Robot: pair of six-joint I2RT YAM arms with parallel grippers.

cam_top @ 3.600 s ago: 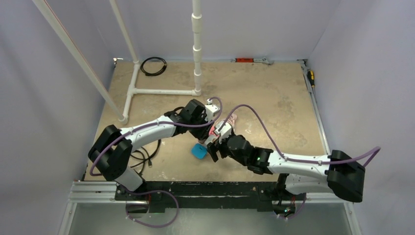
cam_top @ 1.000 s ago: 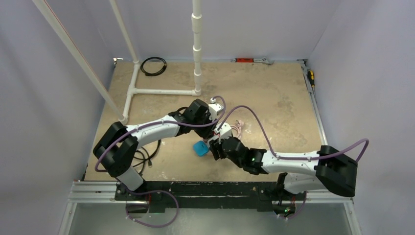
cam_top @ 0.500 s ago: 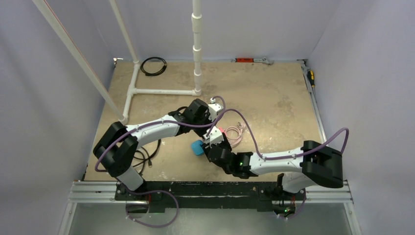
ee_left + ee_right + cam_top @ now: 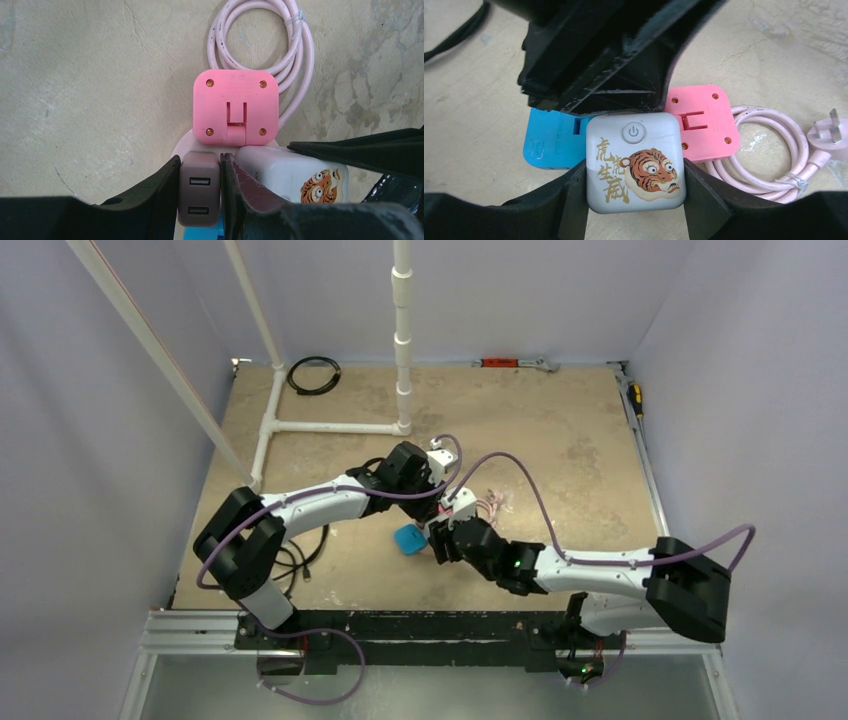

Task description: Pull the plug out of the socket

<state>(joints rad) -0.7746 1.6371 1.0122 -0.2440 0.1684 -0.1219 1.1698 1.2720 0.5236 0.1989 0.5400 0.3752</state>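
The pale-pink round socket [image 4: 180, 146] lies flat on the table, mostly covered by the things plugged into it. On it sit a brown USB charger [image 4: 199, 189], a white tiger-print plug [image 4: 635, 160], a square pink plug [image 4: 235, 107] and a blue plug [image 4: 551, 140]. My left gripper [image 4: 200, 165] is shut on the brown USB charger. My right gripper [image 4: 635, 170] is shut on the white tiger plug [image 4: 295, 172]. In the top view the two grippers meet over the cluster, left [image 4: 438, 502] and right [image 4: 440, 530], beside the blue plug [image 4: 407, 540].
The coiled pink cord [image 4: 769, 155] lies right of the cluster, ending in a pronged plug [image 4: 829, 132]. A white pipe frame [image 4: 330, 426] stands at the back left. A black cable coil [image 4: 313, 375] lies in the far left corner. Loose black cables [image 4: 300, 560] lie by the left arm.
My right arm swung left half a second ago and has swung back right. Its gripper is a little lower. The left arm and the blue plug have barely moved.
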